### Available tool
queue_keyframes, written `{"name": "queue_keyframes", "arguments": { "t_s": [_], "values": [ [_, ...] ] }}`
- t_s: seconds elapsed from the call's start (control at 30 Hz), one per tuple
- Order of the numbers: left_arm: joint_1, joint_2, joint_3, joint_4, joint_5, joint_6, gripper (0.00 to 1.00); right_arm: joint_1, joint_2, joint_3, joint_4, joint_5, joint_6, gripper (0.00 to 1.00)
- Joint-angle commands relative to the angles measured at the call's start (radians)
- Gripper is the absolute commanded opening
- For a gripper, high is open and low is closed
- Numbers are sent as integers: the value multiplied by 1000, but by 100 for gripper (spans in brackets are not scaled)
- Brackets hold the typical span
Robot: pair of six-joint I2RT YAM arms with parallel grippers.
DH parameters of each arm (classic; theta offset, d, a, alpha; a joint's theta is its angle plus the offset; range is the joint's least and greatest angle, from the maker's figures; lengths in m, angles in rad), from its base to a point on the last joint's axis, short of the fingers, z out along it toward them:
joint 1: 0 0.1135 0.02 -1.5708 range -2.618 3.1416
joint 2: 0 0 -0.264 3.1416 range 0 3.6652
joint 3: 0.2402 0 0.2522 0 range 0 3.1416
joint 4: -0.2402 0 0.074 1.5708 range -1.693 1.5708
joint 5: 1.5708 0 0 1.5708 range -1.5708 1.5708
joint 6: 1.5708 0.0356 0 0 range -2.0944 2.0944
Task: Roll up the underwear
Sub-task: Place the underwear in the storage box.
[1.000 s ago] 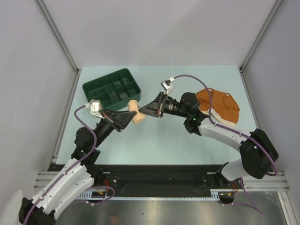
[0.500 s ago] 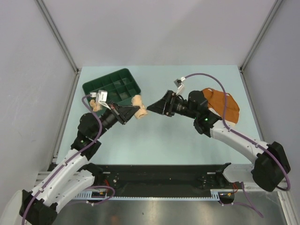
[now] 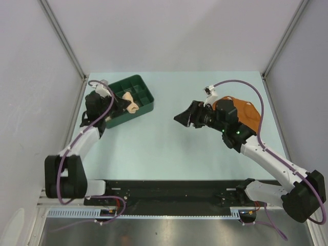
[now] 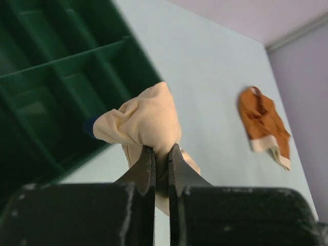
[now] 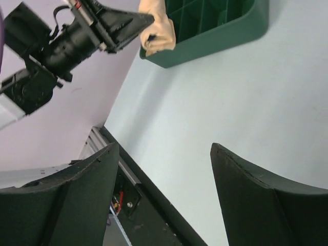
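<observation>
The pale peach underwear (image 4: 146, 123), bunched into a wrinkled roll, hangs over the green tray (image 3: 147, 100), pinched in the left gripper (image 4: 161, 154) with its jaws closed. Right of the tray, the right gripper (image 5: 161, 148) has its jaws spread wide; the rust-orange underwear (image 3: 241, 114) lies flat farther right.

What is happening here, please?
The left gripper is shut on the rolled peach underwear and holds it above the green tray. The right gripper is open and empty over the table. The orange underwear lies beside it, not yet rolled.
</observation>
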Motion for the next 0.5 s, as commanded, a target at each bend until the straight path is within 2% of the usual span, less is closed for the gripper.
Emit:
{"name": "queue_keyframes", "arguments": {
  "t_s": [0.0, 0.1, 0.17, 0.3, 0.47],
  "values": [
    [97, 130, 143, 79, 35, 78, 0, -3, -36, 10, -47, 32, -78, 76],
    [114, 279, 303, -25, -3, 144, 0, -6, -46, 10, -53, 29, -92, 76],
    [133, 373, 385, -76, 27, 163, 0, -12, -50, 10, -62, 30, -97, 76],
    [143, 447, 427, -118, 42, 194, 0, -18, -53, 10, -87, 45, -101, 76],
    [179, 468, 397, -146, 55, 214, 0, -25, -44, 10, -99, 44, -103, 76]
  ]
}}
